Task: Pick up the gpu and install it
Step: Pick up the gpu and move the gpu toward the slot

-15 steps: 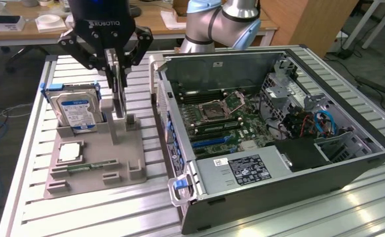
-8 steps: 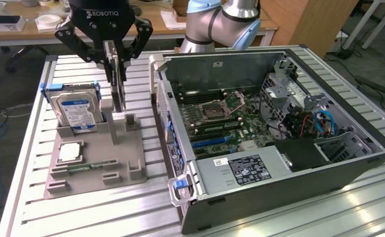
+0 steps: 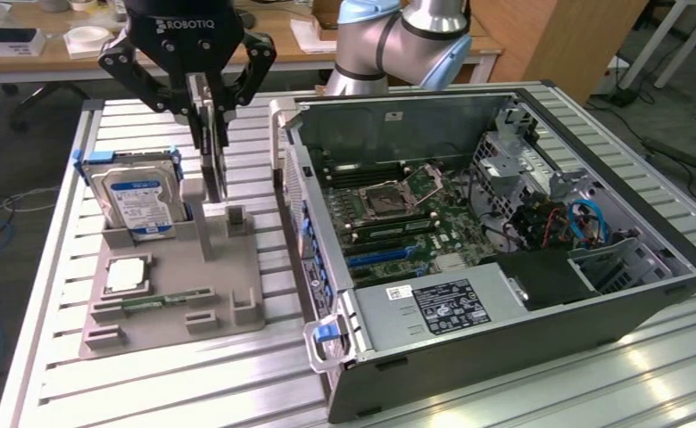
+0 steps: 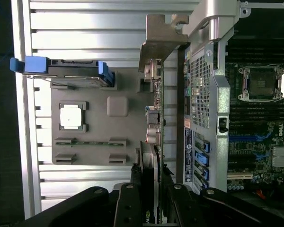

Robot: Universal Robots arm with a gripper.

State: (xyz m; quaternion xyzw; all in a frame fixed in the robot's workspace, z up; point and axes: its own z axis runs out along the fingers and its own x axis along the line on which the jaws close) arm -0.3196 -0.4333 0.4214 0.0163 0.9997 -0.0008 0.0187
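Slotted aluminium tabletop (image 3: pixel 145 383) lies under the black gripper (image 3: pixel 212 118), whose fingers clamp the thin green gpu card (image 3: pixel 216 169) edge-on below their tips: best kept plumb, clear of the open computer case (image 3: pixel 633 303) beside.

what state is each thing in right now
gripper: shut on the gpu
gpu: upright, gripped at its top, over the grey tray
hard drive: standing upright in its tray holder
cpu: lying flat on the tray
ram stick: standing on its long edge in its tray slot
pc case: on its side, open, motherboard exposed
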